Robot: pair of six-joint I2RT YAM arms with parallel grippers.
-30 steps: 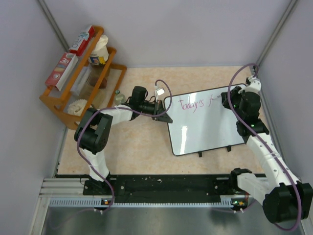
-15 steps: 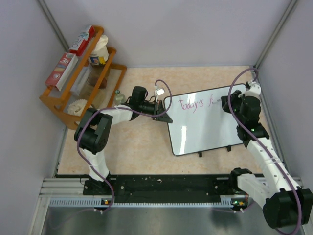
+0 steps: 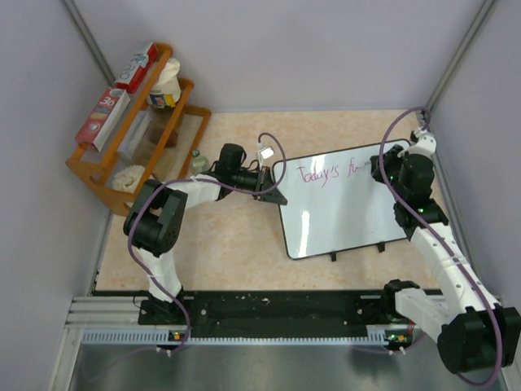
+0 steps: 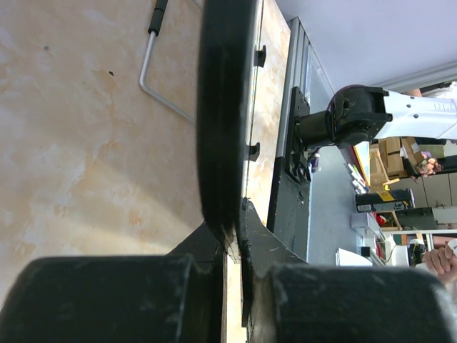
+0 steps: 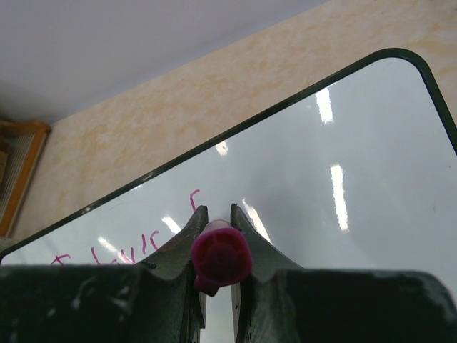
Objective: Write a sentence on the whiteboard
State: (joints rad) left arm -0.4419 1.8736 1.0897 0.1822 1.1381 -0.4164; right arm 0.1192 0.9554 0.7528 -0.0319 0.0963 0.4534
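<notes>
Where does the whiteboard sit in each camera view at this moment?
Top external: the whiteboard lies right of centre, slightly rotated.
Left wrist: the whiteboard is edge-on, a dark vertical band at centre, clamped in the left gripper.
Right wrist: the whiteboard fills the middle and right, glossy face showing.
Shared landmark: the beige tabletop, in all three.

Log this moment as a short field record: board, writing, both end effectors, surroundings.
Board: glossy white rectangular whiteboard with thin black frame, on the beige tabletop
Writing: pink cursive handwriting, "Today's" plus a started word beginning with f
Left end effector: shut on the whiteboard's left edge
Right end effector: shut on a magenta marker, over the board's far right
Surroundings: orange wooden rack holding boxes, far left
</notes>
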